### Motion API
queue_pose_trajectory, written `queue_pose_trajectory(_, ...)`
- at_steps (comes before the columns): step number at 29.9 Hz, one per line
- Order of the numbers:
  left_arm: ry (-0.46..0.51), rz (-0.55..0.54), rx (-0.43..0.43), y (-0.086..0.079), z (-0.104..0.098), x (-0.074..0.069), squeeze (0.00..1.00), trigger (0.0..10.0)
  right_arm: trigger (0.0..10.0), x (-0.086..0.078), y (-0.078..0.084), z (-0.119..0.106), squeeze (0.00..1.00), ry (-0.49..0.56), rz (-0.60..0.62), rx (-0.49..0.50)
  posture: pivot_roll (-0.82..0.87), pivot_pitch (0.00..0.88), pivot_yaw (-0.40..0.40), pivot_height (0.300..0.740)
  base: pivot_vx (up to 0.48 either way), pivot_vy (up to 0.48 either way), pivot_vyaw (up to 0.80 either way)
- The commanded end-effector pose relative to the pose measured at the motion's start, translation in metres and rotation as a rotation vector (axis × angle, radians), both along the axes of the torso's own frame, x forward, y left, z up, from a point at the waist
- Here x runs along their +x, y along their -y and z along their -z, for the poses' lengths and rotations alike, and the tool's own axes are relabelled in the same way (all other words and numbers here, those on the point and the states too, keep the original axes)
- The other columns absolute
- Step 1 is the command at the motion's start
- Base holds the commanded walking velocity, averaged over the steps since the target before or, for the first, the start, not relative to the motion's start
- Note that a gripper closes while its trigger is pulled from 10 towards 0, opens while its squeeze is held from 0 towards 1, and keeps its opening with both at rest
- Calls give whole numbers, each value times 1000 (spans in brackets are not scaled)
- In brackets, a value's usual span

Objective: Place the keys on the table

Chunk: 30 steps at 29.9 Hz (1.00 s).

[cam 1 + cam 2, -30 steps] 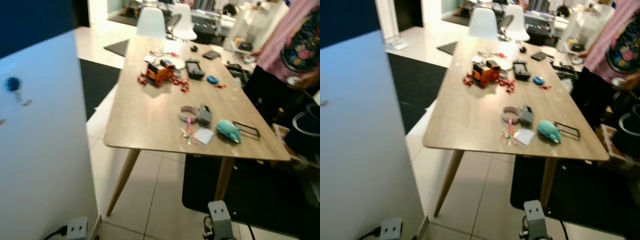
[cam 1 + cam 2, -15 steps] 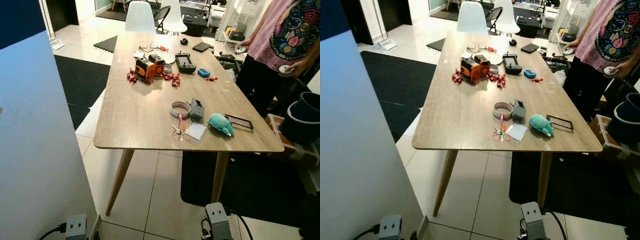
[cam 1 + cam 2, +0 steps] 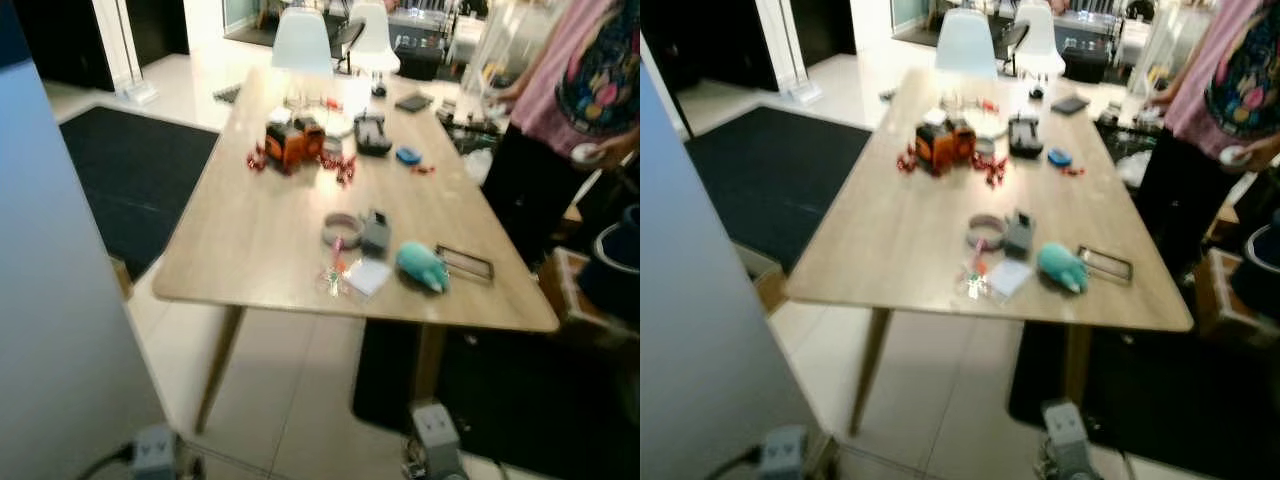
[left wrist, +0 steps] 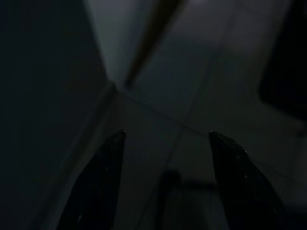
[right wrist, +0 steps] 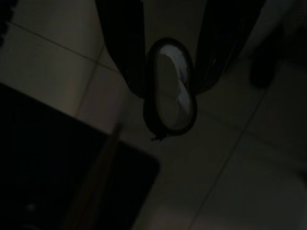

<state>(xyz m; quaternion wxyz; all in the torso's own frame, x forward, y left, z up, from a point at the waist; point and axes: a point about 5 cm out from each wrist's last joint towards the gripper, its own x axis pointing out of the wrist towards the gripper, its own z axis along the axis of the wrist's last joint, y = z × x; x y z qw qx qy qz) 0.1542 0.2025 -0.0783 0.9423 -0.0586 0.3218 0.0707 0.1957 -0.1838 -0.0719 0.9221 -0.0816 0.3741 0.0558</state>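
**Keys clamped in right tool, low above floor, desk ahead**

The right tool (image 5: 169, 72) hangs low over pale floor tiles (image 5: 240, 191), its 2 black fingers (image 5: 122, 43) pressed against the sides of an oval, dark-rimmed piece with a pale face, taken here as the keys (image 5: 170, 88). The keys sit between the fingertips and reach a little past them, above the tiles, near the edge of a dark mat (image 5: 57, 163).

The left tool (image 4: 165, 158) hangs idle in deep shade, its 2 fingers (image 4: 98, 177) set well apart over the tiles.

Ahead stands the wooden desk (image 3: 260, 230), well apart from both tools. On it lie an orange toy (image 3: 284, 144), a tape ring (image 3: 340, 227), a grey box (image 3: 376, 232), a teal plush (image 3: 421, 266) and a white card (image 3: 369, 276). 2 white chairs (image 3: 302, 42) stand at its far end. A person (image 3: 590, 90) in a pink top stands by its right side. A pale panel (image 3: 50, 300) rises at the left. The head views are blurred.
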Motion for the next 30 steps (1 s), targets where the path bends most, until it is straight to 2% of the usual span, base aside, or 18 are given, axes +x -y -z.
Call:
queue_pose_trajectory(1,5,7,-7,4,0,2,0,10000,10000,-8,6,4,0,-34,15,-13,57,77,-89,740,0,-480,0)
queue_pose_trajectory(7,5,10,1,2,-1,2,0,10000,10000,-8,7,4,0,-36,18,-15,59,78,-86,740,0,-464,0)
queue_pose_trajectory(30,-4,32,27,2,-2,6,0,10000,10000,-3,12,0,0,-17,23,-22,64,64,-80,740,0,0,0)
